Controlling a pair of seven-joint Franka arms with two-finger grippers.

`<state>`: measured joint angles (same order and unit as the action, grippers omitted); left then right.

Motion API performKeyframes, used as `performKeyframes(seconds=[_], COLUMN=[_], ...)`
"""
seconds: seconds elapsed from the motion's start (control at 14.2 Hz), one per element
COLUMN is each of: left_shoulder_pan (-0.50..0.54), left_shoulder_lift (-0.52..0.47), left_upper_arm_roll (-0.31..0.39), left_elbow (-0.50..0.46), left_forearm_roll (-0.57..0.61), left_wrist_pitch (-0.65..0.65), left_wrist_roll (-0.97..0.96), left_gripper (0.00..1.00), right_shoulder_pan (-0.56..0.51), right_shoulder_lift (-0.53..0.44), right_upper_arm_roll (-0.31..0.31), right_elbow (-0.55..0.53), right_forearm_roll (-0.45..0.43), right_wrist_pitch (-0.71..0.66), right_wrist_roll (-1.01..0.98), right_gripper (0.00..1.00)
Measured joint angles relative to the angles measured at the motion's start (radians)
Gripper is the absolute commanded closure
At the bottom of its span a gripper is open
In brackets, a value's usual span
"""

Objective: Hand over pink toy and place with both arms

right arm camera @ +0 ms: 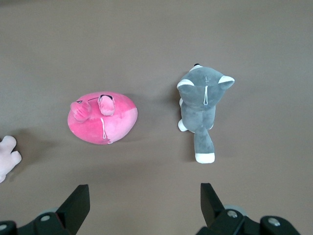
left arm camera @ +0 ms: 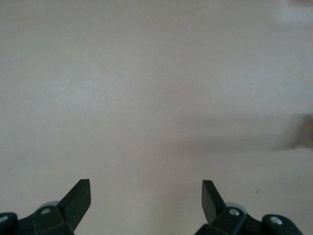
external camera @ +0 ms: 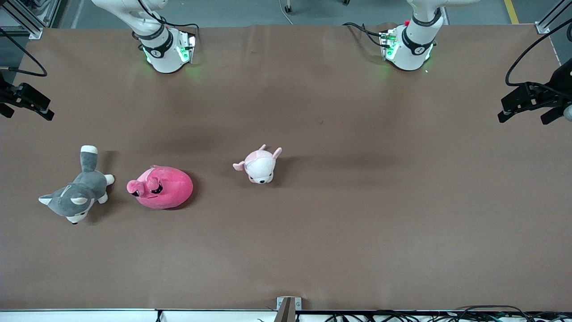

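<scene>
Grey dog (external camera: 76,197) lies just beside pink toy (external camera: 161,188), toward right arm's end; pale toy (external camera: 259,165) nearby. Left gripper (left arm camera: 146,198), right gripper (right arm camera: 145,200) both spread, holding nothing; handover stage unclear.

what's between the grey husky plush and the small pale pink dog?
The pink toy lies between the grey husky plush and the small pale pink dog, apart from both, in the front view.
</scene>
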<state>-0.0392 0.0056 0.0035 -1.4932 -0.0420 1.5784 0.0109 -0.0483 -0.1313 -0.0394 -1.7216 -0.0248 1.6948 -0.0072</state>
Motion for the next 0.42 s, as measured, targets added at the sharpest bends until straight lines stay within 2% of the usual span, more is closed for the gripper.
performKeyframes(seconds=[0.42], left_shoulder_pan=[0.000], left_shoulder_lift=[0.000], left_upper_arm_roll=[0.000], left_elbow=[0.000], left_forearm_roll=[0.000], left_wrist_pitch=[0.000], left_wrist_roll=[0.000], left_gripper=[0.00], right_shoulder_pan=[0.010], right_shoulder_lift=[0.000], right_upper_arm_roll=[0.001], right_elbow=[-0.002], right_forearm_roll=[0.000], right_wrist_pitch=[0.003], right_wrist_roll=[-0.001], right_gripper=[0.00])
